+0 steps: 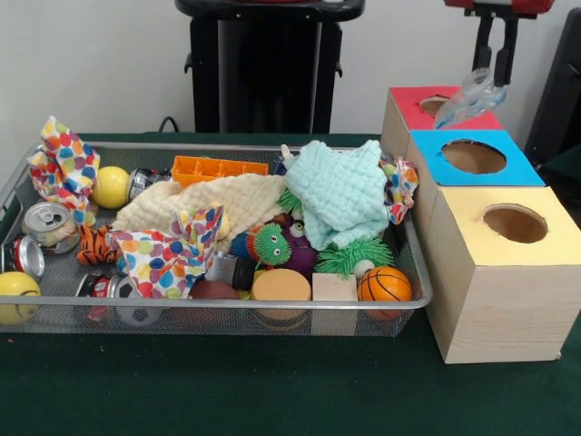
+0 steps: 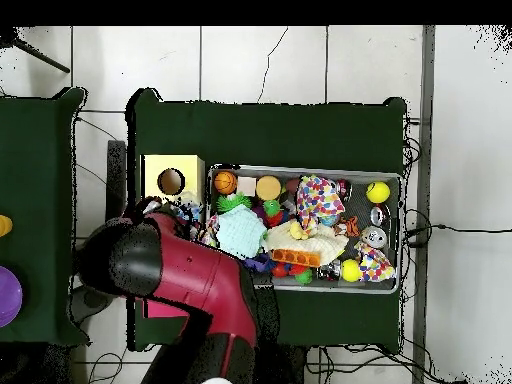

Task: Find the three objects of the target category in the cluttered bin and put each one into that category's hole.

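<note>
Green cloth (image 1: pixel 227 386) covers the table at the bottom of the front view, closest to the camera. On it sits the bin (image 1: pixel 209 309), a wide silver wire basket that fills the left and middle of the frame. It is piled with things: an orange toy basketball (image 1: pixel 384 284) at its lower right corner, yellow balls (image 1: pixel 111 186), crushed cans (image 1: pixel 50 225), spotted paper (image 1: pixel 168 259), a mint green cloth (image 1: pixel 340 191) and an orange tray (image 1: pixel 218 169).

Three wooden boxes stand in a row at the right, touching each other. The yellow box (image 1: pixel 504 272) is nearest, the blue box (image 1: pixel 472 159) is in the middle, and the red box (image 1: pixel 418 109) is farthest back. A hole (image 1: pixel 436 104) is in each top, at the right of the frame.

Above the blue box, the gripper (image 1: pixel 495 77) holds a crumpled clear plastic thing (image 1: pixel 472 95) pinched between its black fingers (image 1: pixel 508 45).

A pale wall is behind. From overhead, the floor (image 2: pixel 300 60) is light tile, and the red arm (image 2: pixel 200 285) crosses the lower left.
</note>
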Controlling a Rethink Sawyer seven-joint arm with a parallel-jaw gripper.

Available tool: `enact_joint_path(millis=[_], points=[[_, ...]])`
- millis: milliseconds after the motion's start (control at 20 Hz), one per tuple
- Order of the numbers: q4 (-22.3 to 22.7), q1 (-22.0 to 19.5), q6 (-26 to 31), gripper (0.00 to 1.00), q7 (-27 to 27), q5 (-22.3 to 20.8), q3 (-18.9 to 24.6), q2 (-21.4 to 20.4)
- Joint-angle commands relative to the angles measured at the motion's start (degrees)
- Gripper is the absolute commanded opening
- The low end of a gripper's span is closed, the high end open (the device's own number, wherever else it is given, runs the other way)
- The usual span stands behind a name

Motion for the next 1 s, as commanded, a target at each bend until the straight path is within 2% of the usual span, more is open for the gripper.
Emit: enact_joint_path(millis=[50,200,500,800,1000], points=[[7.52,0.87,-5.01,0.00,18.83,3.41,3.39,4.70],[7.98,1.68,-7.05,0.00,19.86,4.35,3.85,5.88],[8.10,3.29,-6.00,0.00,21.79,6.01,3.72,7.02],[7.23,5.10,-4.44,0.00,22.19,4.77,1.21,8.60],[8.63,4.39,-4.50,0.00,22.78,6.47,3.21,8.14]])
